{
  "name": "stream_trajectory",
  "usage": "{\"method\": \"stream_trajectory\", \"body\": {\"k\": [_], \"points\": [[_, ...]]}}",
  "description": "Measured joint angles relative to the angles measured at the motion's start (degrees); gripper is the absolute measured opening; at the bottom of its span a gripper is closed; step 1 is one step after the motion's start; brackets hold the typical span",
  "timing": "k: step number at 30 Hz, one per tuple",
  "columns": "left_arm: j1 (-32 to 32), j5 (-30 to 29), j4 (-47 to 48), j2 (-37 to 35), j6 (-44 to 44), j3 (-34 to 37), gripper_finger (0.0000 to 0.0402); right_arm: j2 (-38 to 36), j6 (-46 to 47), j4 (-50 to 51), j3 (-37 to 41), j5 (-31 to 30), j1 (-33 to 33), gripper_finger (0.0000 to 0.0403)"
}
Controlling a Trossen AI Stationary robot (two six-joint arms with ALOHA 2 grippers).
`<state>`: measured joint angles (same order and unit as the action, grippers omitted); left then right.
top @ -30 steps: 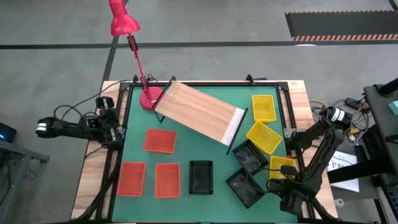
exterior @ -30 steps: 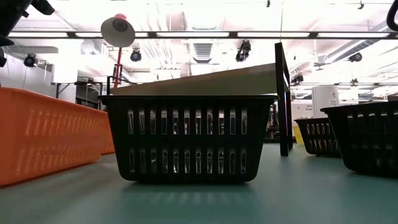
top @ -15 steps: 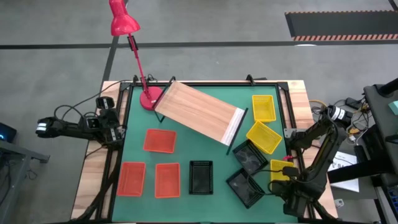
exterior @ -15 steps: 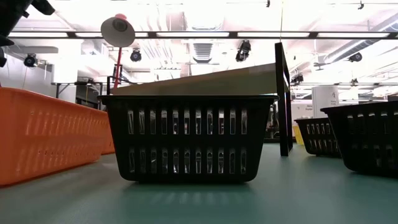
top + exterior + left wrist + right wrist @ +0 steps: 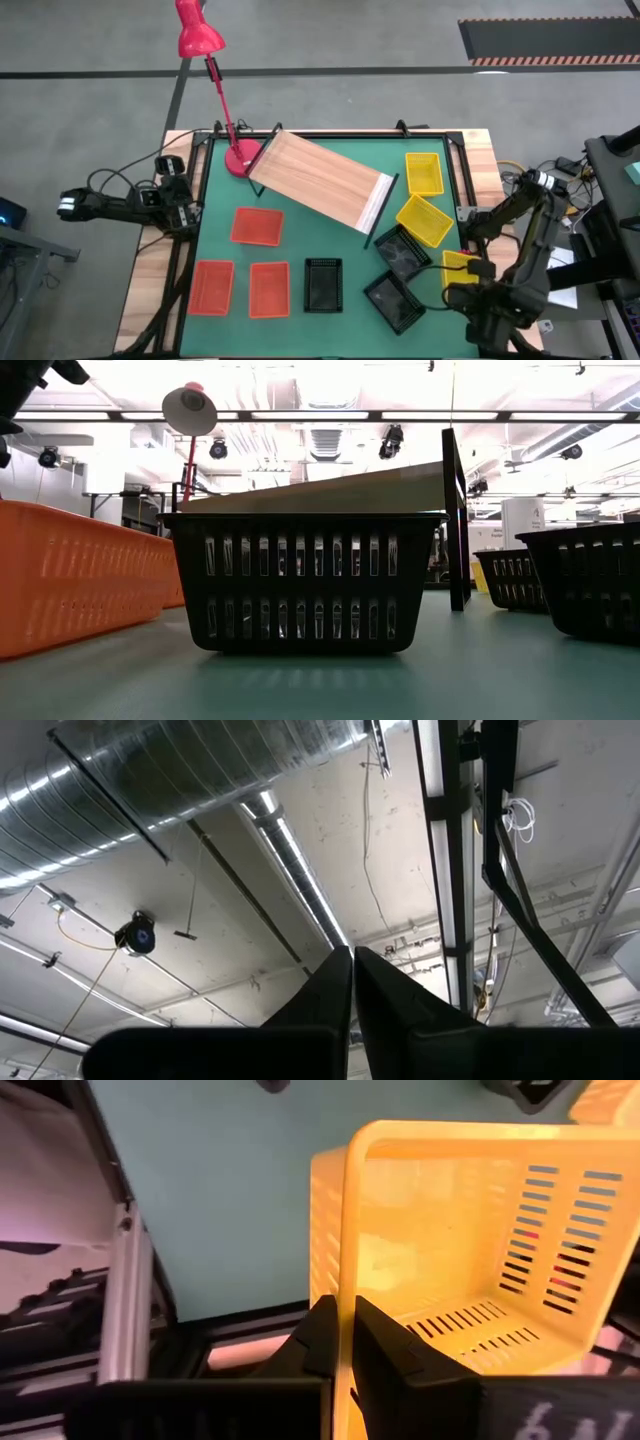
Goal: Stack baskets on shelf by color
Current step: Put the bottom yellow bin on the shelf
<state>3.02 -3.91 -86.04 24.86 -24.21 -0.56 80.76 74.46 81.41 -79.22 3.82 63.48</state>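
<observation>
Closed left gripper point(image 5: 352, 958) against a ceiling of silver ductwork point(image 5: 150, 780) and light strips point(image 5: 445, 850).

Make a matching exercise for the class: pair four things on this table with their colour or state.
Things:
1. right gripper
2. left gripper
3. lamp
4. shelf

States:
A. pinkish red
B. shut on the rim of a yellow basket
C. light wood, lying slantwise on the green mat
D. shut, empty, pointing at the ceiling

Pairs: 1-B, 2-D, 3-A, 4-C
</observation>
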Motion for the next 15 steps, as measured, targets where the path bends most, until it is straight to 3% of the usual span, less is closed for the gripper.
{"method": "stream_trajectory", "body": {"k": [3, 6, 15], "points": [[0.0, 0.0, 0.0, 0.0, 0.0, 0.0, 0.0001, 0.0, 0.1, 1.8, -2.7, -2.0, 0.0, 0.0012], [0.0, 0.0, 0.0, 0.1, 0.0, 0.0, 0.0001, 0.0, 0.1, 3.4, -5.1, -7.7, 0.0, 0.0012], [0.0, 0.0, 0.0, 0.3, 0.0, 0.0, 0.0001, 0.0, -8.2, 5.6, -8.7, -37.0, -1.1, 0.0012]]}}
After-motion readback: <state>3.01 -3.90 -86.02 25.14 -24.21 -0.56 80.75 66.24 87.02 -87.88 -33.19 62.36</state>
